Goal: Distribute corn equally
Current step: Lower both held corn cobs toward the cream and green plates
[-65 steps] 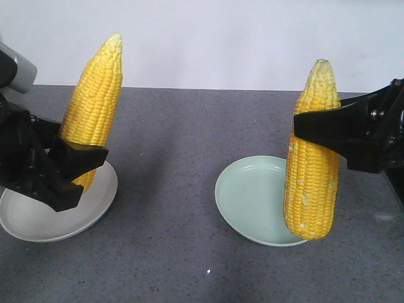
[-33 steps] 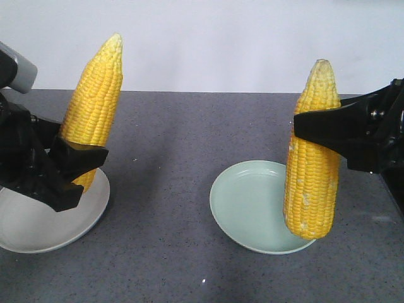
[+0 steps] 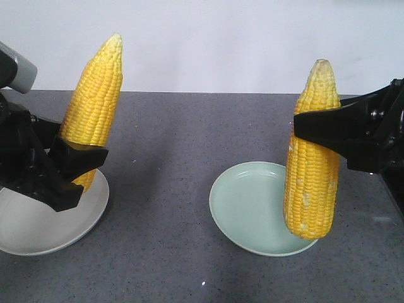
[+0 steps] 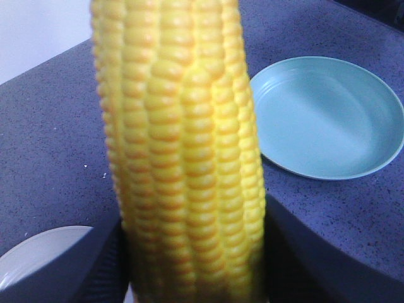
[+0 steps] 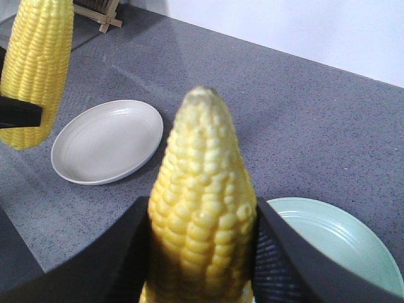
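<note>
Starting at the 9 o'clock side of the front view, the left gripper has its black jaws clamped around the lower part of the left cob, which stands nearly upright with its pale tip leaning toward 1 o'clock, its butt end hanging over the far edge of the white plate. Whether that butt touches the plate is hard to say from here — the jaws hide it. Over the grey table to the 3 o'clock side, the right gripper is closed on the upper half of the right cob, tip straight up at 12, and its blunt lower end hangs just over the near right rim of the green plate. The right wrist view confirms the squeeze, with dark fingers pressed to both flanks of the cob, and at the far 10 o'clock corner sits a small wooden stand. So this looks like the placing step: one cob per arm, one plate per cob. The next move, I'd judge, calls for tipping or lowering each cob toward the middle of its plate before letting go — released upright at the rim, either cob could topple and roll off onto the table.
</note>
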You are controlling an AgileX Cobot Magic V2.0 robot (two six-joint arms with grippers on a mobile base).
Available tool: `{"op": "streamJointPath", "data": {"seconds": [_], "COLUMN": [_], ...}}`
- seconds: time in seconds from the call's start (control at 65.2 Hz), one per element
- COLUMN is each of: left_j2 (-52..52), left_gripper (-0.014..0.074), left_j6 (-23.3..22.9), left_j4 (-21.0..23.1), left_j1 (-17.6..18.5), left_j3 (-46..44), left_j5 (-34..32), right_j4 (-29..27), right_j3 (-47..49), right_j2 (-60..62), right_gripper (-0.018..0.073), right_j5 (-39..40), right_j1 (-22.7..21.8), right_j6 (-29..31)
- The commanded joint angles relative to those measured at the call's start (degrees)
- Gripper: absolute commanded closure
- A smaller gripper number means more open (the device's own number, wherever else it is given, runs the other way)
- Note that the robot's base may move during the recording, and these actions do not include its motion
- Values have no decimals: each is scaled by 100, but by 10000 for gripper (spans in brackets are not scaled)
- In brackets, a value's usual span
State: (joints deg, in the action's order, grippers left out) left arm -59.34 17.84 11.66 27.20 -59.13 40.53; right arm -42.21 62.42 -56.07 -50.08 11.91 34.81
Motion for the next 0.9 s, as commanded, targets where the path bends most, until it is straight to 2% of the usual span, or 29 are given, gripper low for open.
{"op": "streamJointPath", "data": {"seconds": [0.0, 0.889], "left_j2": [100, 100], "left_gripper": [295, 295], "left_j6": [-55, -55], "left_j4": [81, 81], "left_j1": [4, 4], "left_j3": [-137, -137], "left_j5": [-370, -363], "right_j4": [-219, -252], "right_j3": [145, 145], "right_j2": [79, 79], "right_gripper": [365, 365], "right_j5": [259, 259], "right_j1": [-16, -16], "right_j6": [53, 34]}}
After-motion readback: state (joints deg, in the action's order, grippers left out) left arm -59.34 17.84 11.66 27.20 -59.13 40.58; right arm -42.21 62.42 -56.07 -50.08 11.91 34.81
